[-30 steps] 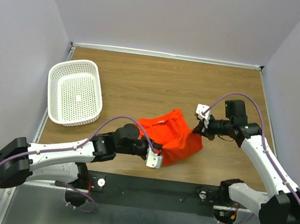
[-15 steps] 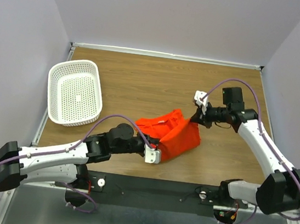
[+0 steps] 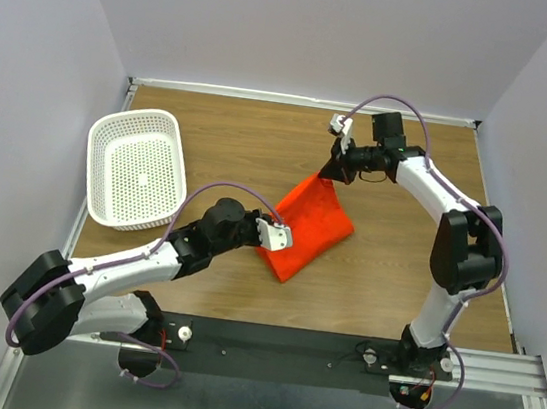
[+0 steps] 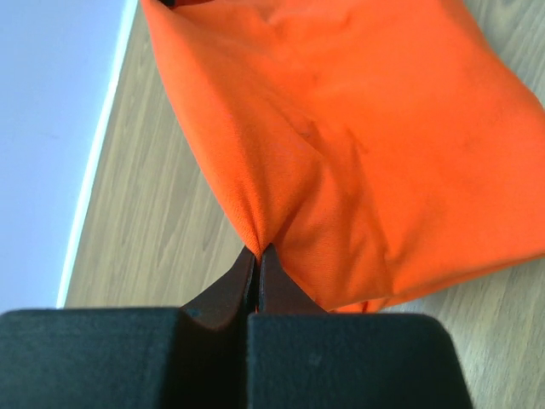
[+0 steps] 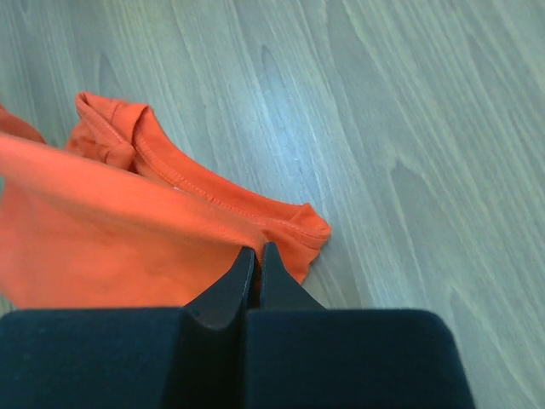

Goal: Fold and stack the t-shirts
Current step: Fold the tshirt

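T-shirt colour: the t-shirt [image 3: 310,221] is of one plain bright orange-red, with no print visible.
T-shirt shape: it is not flat. It is gathered into a rough triangle, narrow at the far end and wide at the near end, with soft folds along it.
T-shirt place: it is about at the middle of the wooden table [image 3: 252,136], stretched between the two claws. Its wide lower part lies on the wood.
Cloth detail: the right wrist view shows a stitched hem and a rolled edge resting on the table. In the left wrist view the creases run out from the pinched point.
Left gripper [image 4: 257,257]: it is clenched, and a small tuck of the t-shirt's near-left edge is between its fingertips.
Right gripper [image 5: 257,254]: it is clenched too, grasping the far narrow corner of the t-shirt and holding it above the table.
Basket [image 3: 137,168]: white and perforated, it stands at the left of the table, well apart from the t-shirt.
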